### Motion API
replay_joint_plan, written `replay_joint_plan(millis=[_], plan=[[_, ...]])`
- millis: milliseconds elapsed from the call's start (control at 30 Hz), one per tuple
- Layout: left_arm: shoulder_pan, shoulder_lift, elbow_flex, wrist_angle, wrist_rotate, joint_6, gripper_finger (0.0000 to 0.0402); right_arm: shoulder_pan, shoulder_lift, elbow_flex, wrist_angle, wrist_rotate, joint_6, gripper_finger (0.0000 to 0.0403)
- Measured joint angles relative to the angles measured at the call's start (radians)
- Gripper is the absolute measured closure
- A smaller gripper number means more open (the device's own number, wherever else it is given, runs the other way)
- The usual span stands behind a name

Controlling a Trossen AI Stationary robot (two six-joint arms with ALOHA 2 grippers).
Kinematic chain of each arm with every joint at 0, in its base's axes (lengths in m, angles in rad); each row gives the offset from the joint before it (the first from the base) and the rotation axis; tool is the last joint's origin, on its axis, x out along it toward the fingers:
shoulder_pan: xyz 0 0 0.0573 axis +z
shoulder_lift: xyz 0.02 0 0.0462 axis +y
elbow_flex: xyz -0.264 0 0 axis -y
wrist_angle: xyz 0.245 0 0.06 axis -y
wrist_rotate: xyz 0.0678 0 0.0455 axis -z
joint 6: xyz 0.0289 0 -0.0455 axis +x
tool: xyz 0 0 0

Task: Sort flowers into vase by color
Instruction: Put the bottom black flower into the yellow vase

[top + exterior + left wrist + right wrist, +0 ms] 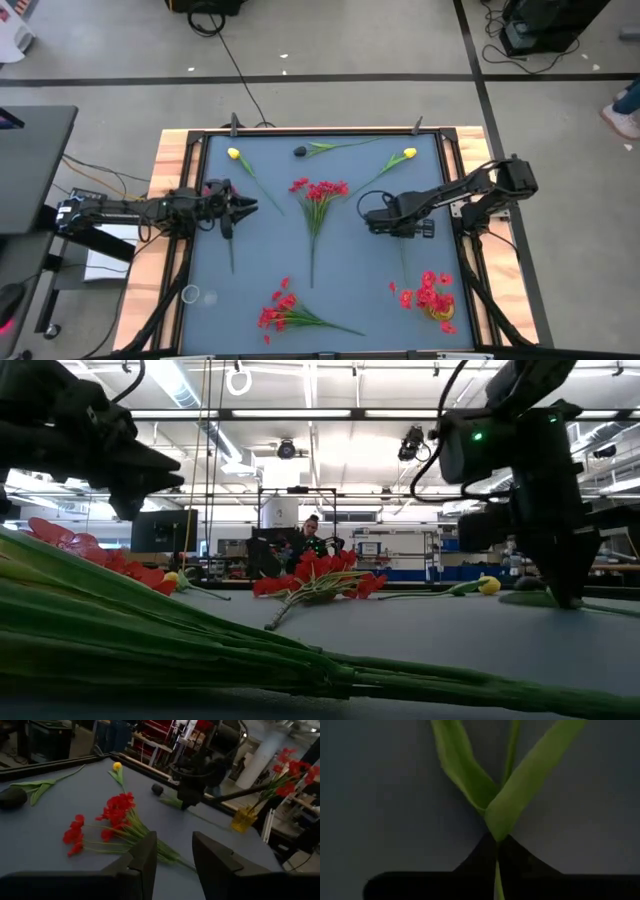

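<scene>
A yellow tulip (409,153) lies at the far right of the blue table, its stalk running toward the centre red bunch. My left gripper (250,205) hovers open at the table's left, beside a second yellow tulip (233,153) and short of the centre red bunch (318,190). A dark bud (299,151) lies flat near the far edge. Another red bunch (279,306) lies at the near edge. A yellow vase (443,312) at the near right holds red blossoms (430,291). My right gripper (497,872) pinches a dark tulip's green stalk just below where two leaves fork (496,829). The fingers come from above, pointing down, and stand at table height (565,596). The blossom (488,585) and the leaves lie on the table.
The table has a raised dark rim (320,132) on a wooden frame. A small clear glass (190,294) stands at the near left. The near bunch's green stalks (200,645) fill the low view's foreground. Bare table shows between the two arms and the near bunch.
</scene>
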State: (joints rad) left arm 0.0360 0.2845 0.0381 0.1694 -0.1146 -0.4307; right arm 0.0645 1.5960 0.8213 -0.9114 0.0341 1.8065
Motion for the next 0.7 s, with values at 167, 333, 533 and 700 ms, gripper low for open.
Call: replay_joint_plan(millis=[167,333,533,700], plan=[[0.0,0.056,0.062,-0.008,0.077,-0.005,0.0262,0.015,-0.109,0.057,0.052,0.222,-0.045,0.0384],[0.0,0.182,0.132,-0.01,0.102,-0.002,0.0226,0.034,-0.211,0.08,0.267,0.437,-0.25,0.0395],[0.019,0.39,0.269,-0.009,0.11,0.016,0.0187,0.034,-0.295,0.079,0.62,0.508,-0.69,0.0394],[0.066,0.613,0.424,0.031,0.228,0.102,0.0177,0.012,-0.315,0.08,0.91,0.396,-1.052,0.0394]])
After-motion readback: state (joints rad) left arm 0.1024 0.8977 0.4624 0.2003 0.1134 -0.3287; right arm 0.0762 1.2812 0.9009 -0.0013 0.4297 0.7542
